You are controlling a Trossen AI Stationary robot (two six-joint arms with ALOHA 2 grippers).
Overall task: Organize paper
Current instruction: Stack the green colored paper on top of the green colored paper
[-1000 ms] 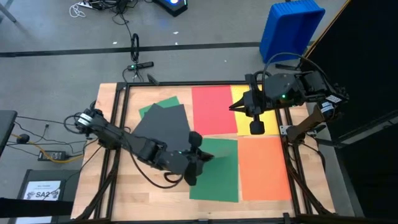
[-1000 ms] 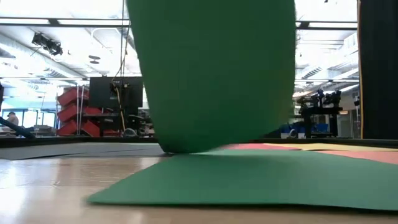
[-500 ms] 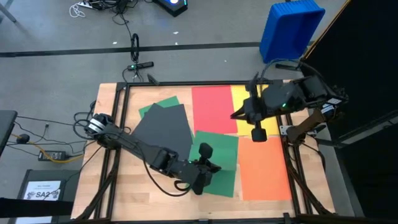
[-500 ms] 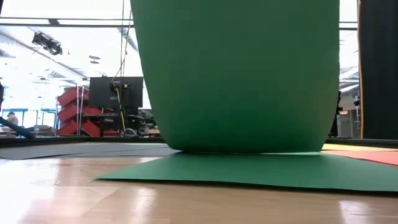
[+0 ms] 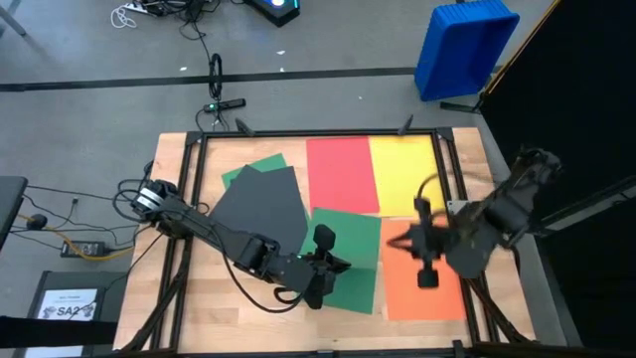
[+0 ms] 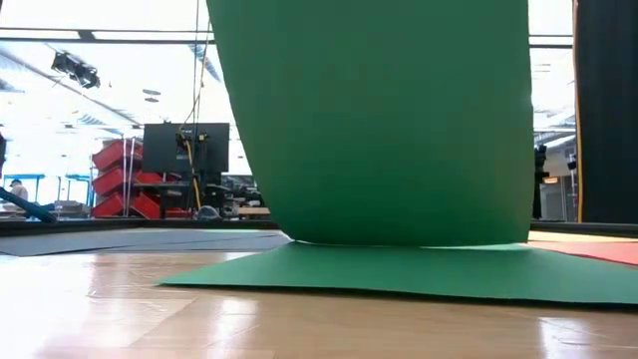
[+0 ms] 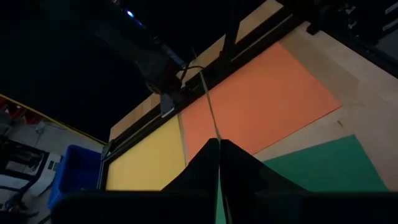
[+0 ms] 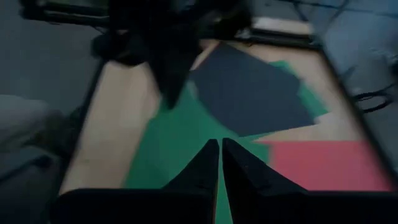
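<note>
With six sheets lying loose on the table [image 5: 169,298], barely begun. Left hand [image 5: 320,288] pinching green paper [image 5: 350,257]; right hand [image 5: 427,261] closed, empty.

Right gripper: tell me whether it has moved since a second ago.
Yes. In the high view the right gripper has left the yellow sheet near the table's far edge and now hangs over the orange sheet, nearer the front edge.
</note>
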